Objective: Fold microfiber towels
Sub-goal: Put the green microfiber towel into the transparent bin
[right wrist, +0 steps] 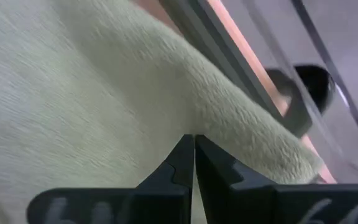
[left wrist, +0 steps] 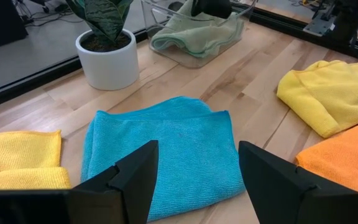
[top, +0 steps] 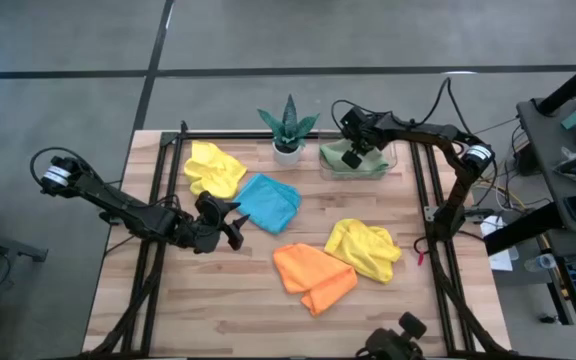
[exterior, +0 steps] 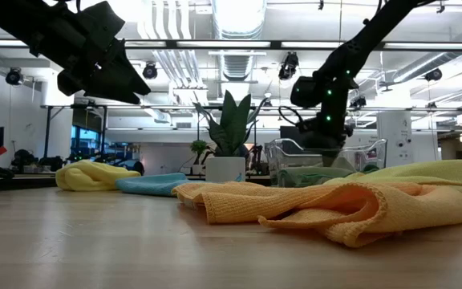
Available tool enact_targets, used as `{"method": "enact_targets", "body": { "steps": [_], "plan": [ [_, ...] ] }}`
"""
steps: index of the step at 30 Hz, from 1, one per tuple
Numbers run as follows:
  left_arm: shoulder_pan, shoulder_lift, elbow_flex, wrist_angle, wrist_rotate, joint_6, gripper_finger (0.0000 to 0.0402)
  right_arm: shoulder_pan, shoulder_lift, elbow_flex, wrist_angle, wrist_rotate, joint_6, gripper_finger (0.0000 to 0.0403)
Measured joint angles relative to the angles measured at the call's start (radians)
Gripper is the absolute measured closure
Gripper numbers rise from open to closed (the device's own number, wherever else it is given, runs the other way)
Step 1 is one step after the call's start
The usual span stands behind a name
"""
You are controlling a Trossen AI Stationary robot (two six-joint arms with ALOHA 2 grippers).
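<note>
Left gripper (left wrist: 194, 186), jaws apart, hangs above the blue towel (left wrist: 160, 149) lying just ahead on the surface; right gripper (right wrist: 193, 180), jaws together, presses the green towel (right wrist: 73, 93) in the tray (top: 393, 160); soft, limp, light cloth—pinch an edge corner.

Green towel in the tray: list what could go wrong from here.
1. The right gripper is shut and down in the clear tray on the green towel; pulling out could drag the towel or shift the tray.
2. The potted plant stands right beside the tray and could get knocked.
3. The left gripper, open over the blue towel, might pinch only one layer.
</note>
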Motion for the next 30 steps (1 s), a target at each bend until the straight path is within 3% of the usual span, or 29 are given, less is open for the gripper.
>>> {"method": "enact_targets", "body": {
  "steps": [11,30],
  "plan": [
    [0.0,0.0,0.0,0.0,0.0,0.018,0.0194,0.0,0.0,-0.032,0.001,0.167,0.004,0.0394],
    [0.005,0.0,0.0,0.0,0.0,0.018,0.0194,0.003,0.0,-0.02,-0.037,0.174,0.035,0.0394]
  ]
}}
